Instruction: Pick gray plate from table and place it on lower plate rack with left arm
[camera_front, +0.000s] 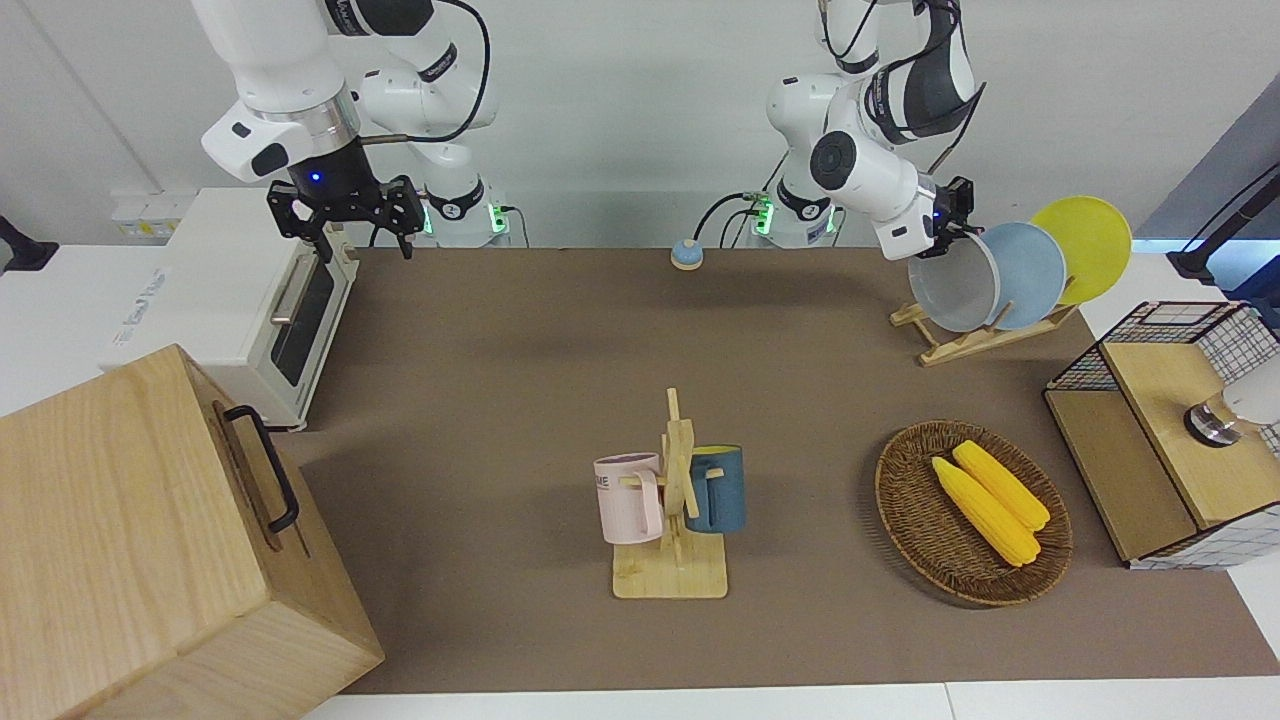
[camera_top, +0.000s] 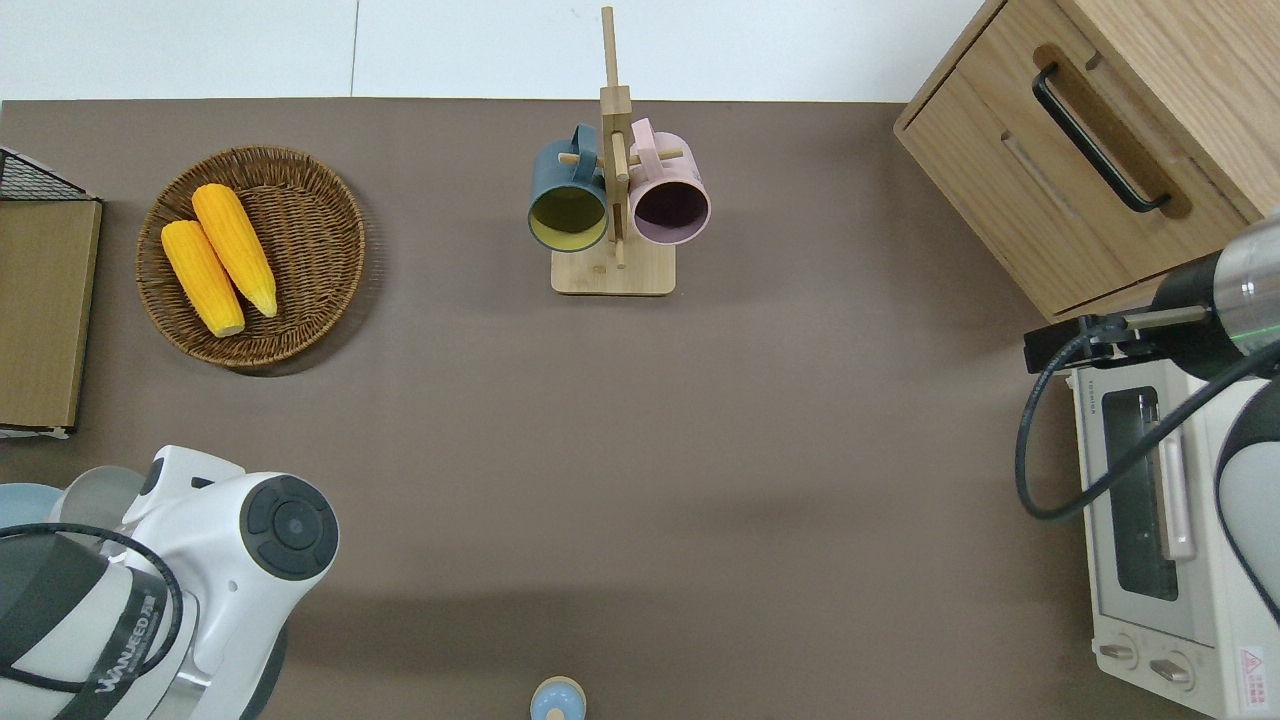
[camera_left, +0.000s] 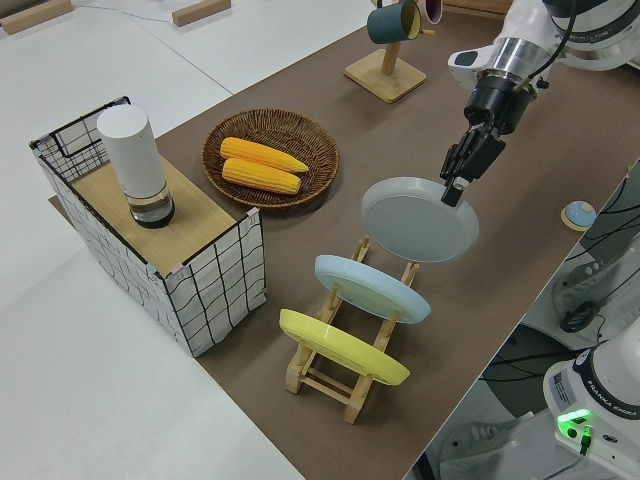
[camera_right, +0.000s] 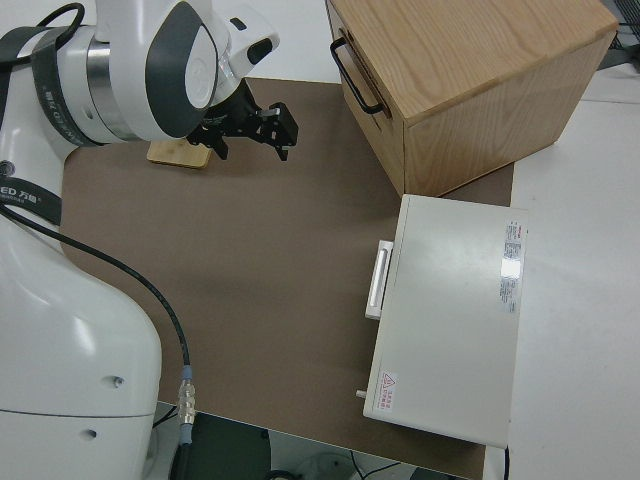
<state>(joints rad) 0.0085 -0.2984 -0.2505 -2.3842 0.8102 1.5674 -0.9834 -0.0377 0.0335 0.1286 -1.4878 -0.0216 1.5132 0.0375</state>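
On a brown mat (camera_front: 520, 400) over a white table, the left gripper (camera_left: 458, 182) pinches the gray plate (camera_left: 420, 219) by its rim at the rack (camera_left: 345, 372), beside the blue plate (camera_left: 372, 288); the right arm is parked.

My left gripper (camera_front: 948, 238) grips the round pale gray plate (camera_front: 955, 283) by its rim. The plate is held just above the slanted light-wood rack (camera_front: 985, 335), beside a light blue plate (camera_front: 1035, 270).

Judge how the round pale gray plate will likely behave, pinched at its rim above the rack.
The round pale gray plate looks rigid. Held only at its rim by the left gripper, it may swing or slip. Its smooth surface could slide between the wooden rack's pegs.
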